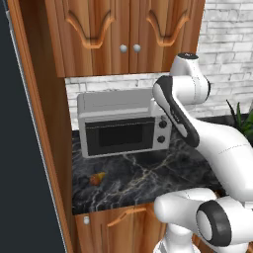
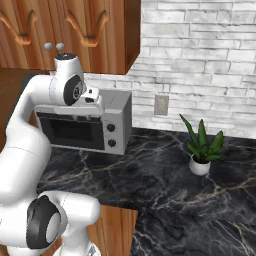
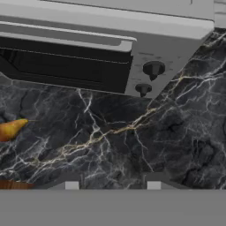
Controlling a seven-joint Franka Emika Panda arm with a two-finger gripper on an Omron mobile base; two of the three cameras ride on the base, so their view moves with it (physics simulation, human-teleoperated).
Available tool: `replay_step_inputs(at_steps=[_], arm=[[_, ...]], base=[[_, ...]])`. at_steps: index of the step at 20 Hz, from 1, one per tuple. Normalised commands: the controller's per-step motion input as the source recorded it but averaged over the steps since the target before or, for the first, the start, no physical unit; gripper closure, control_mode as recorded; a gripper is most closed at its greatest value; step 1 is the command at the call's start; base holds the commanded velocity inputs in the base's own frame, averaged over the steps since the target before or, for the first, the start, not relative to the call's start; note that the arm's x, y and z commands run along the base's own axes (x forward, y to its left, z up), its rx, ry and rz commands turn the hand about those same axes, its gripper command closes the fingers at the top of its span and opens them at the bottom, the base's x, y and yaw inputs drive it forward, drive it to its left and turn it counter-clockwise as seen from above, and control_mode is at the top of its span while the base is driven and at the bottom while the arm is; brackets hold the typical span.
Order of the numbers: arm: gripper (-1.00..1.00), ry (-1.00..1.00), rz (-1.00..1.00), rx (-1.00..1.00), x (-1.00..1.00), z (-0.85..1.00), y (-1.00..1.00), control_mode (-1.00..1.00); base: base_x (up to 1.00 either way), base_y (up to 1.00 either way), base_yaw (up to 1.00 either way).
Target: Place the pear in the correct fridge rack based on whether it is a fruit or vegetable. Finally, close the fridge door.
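Note:
The pear [image 1: 97, 178] is a tiny orange-brown fruit lying on the black marble counter [image 1: 148, 173], in front of the microwave's left end. In the hand view the pear [image 3: 11, 129] lies at the far left, its paler end pointing right. My gripper [image 3: 111, 184] hangs above the counter, right of the pear and well apart from it. It is open, with nothing between its two fingertips [image 3: 70, 183]. A tall dark slate-grey fridge panel [image 1: 20, 148] runs down the left edge of the left base view. No handle shows on it, so I cannot tell which door it is.
A grey microwave [image 1: 121, 123] with two knobs [image 3: 153, 69] stands at the back of the counter under wooden wall cabinets [image 1: 128, 29]. A wooden side panel [image 1: 49, 128] separates the counter from the fridge. A small potted plant [image 2: 201, 147] stands further right.

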Motion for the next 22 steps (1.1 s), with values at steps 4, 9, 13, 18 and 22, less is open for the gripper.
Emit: replay_step_inputs(at_steps=[4,9,13,18,22], arm=[[-1.00,-0.02,0.00,0.00,-0.30,-0.04,0.13,-1.00],[-1.00,0.03,0.00,0.00,-0.16,-0.64,0.94,-1.00],[-1.00,0.04,0.00,0.00,0.00,-0.69,0.97,-1.00],[-1.00,0.00,-0.07,0.02,0.18,-0.46,0.45,-1.00],[-1.00,-0.04,-0.26,0.05,0.22,-0.38,0.47,-1.00]], base=[[0.00,0.00,0.00],[0.00,0.00,0.00],[0.00,0.00,0.00],[0.00,0.00,0.00],[0.00,0.00,0.00]])
